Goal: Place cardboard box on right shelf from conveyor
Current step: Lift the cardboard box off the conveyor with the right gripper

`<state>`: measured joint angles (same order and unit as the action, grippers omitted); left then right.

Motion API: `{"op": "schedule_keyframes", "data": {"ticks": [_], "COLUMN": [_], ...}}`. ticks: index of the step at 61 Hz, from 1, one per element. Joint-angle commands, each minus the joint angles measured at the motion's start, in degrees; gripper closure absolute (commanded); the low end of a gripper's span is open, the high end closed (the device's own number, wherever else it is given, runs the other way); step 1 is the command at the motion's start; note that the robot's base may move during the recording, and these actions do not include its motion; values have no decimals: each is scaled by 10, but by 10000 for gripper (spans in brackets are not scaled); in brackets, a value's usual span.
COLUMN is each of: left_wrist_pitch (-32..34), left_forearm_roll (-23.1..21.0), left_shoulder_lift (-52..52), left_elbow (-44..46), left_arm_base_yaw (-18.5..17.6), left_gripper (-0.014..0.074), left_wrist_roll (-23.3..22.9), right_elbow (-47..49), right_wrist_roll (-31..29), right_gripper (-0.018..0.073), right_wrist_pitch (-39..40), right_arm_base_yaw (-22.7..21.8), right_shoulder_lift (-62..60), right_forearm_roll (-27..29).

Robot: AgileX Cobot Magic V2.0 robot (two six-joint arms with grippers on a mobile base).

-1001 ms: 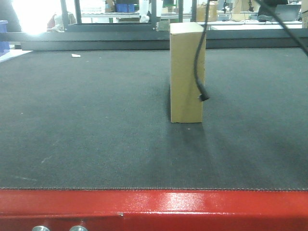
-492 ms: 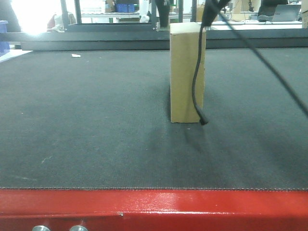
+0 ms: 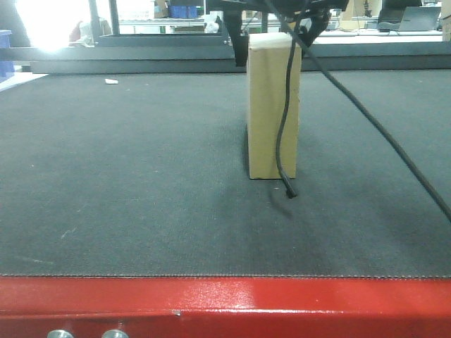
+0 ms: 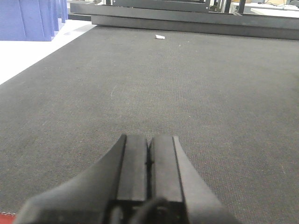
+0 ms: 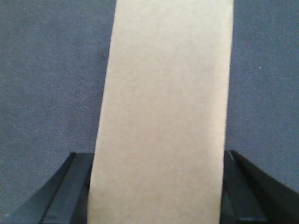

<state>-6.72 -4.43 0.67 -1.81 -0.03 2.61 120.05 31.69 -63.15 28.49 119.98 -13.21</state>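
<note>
The tan cardboard box (image 3: 268,105) stands upright on the dark conveyor (image 3: 127,183), right of centre. My right gripper (image 3: 273,44) has come down over the box's top, with one black finger pressed against each broad side. In the right wrist view the cardboard box (image 5: 163,107) fills the space between the fingers (image 5: 77,186) of that gripper (image 5: 156,158), with no gap showing. My left gripper (image 4: 149,138) hovers low over bare belt, its pads together and nothing held. The right shelf is out of view.
A black cable (image 3: 284,141) hangs from the right arm in front of the box, its end just above the belt. The conveyor's red frame edge (image 3: 225,303) with silver knobs runs along the near side. A small white scrap (image 3: 111,82) lies far left. Blue bins (image 4: 28,18) stand beyond the belt's left edge.
The right gripper has dropped into view and now straddles the box top. The hanging cable swung lower and left. The box shifted very slightly left.
</note>
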Motion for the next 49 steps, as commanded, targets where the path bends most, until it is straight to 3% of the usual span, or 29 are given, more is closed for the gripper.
{"op": "schedule_keyframes", "data": {"ticks": [1,14,22,49], "left_wrist_pitch": [48,48,48,48], "left_forearm_roll": [-3,-3,-3,-3], "left_shoulder_lift": [9,9,9,9], "left_elbow": [-5,-5,-5,-5], "left_arm_base_yaw": [-2,-2,-2,-2], "left_gripper": [713,713,713,713], "left_wrist_roll": [0,0,0,0], "right_elbow": [18,7,-58,-505], "right_wrist_roll": [-14,-120,-178,-230], "right_gripper": [323,323,323,324], "right_wrist_pitch": [41,43,60,246], "right_arm_base_yaw": [-9,-32,-49,-89], "right_shoulder_lift": [-63,-133,-187,-507], "right_forearm_roll": [-12,35,63,77]}}
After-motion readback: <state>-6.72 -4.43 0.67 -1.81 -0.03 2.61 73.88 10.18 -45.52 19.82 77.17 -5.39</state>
